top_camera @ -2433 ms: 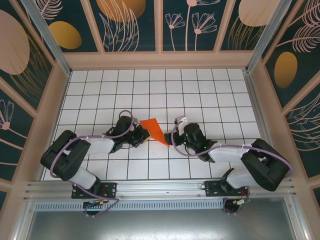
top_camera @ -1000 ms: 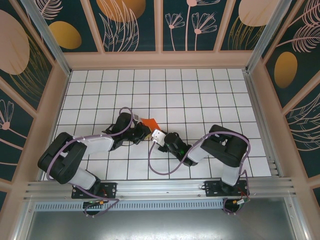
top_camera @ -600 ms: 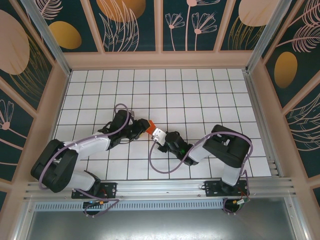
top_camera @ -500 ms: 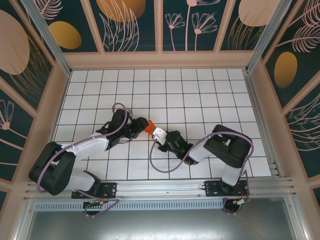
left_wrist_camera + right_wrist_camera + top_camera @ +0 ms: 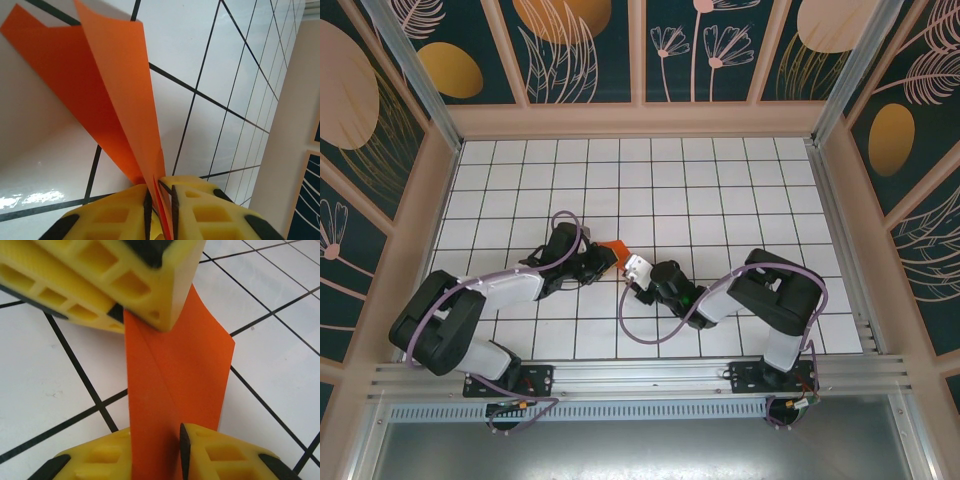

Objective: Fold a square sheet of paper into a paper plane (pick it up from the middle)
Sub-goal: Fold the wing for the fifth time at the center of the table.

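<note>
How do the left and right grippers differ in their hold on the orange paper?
Left gripper: jaws nearly together, pinching the paper plane edge-on. Right gripper: jaws wider apart, the paper's flat face spanning the gap; whether it clamps is unclear. Both are yellow, on the same paper.

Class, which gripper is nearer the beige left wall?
Left. The left gripper pinches the folded orange-red paper on the side facing the beige left wall; the right gripper straddles the opposite side, farther away.

Your arms reach inward, wrists low and nearly meeting. Your left gripper [image 5: 160,189] pinches the paper plane [image 5: 117,95]; your right gripper [image 5: 156,442] straddles it, grip unclear.
</note>
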You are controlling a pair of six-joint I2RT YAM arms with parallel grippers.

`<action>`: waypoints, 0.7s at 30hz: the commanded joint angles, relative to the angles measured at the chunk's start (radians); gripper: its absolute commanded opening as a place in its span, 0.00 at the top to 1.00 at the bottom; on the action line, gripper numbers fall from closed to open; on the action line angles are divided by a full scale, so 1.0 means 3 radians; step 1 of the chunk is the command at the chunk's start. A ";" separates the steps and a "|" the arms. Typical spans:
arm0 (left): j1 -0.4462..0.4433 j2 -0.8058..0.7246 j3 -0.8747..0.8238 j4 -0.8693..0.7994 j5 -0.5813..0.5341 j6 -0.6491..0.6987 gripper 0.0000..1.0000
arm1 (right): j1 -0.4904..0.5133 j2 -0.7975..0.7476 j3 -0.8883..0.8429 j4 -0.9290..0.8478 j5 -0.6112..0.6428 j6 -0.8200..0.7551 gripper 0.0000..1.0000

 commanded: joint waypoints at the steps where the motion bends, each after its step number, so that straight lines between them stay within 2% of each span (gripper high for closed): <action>1: 0.0009 0.0045 -0.0030 0.0111 0.0083 -0.0031 0.82 | -0.0027 -0.0028 0.0114 0.0004 -0.0042 0.0043 0.71; 5: 0.0009 0.0049 -0.0031 0.0080 0.0078 -0.0033 0.83 | -0.0026 -0.0026 0.0145 0.0035 -0.0026 0.0032 0.70; 11: 0.0009 0.0051 -0.0010 0.0018 0.0053 -0.0005 0.84 | -0.0024 -0.0021 0.0144 0.0056 -0.0064 0.0046 0.73; 21: 0.0009 0.0097 -0.0014 -0.0003 0.0049 0.0005 0.87 | -0.0024 -0.0055 0.0150 0.0055 -0.0065 0.0094 0.66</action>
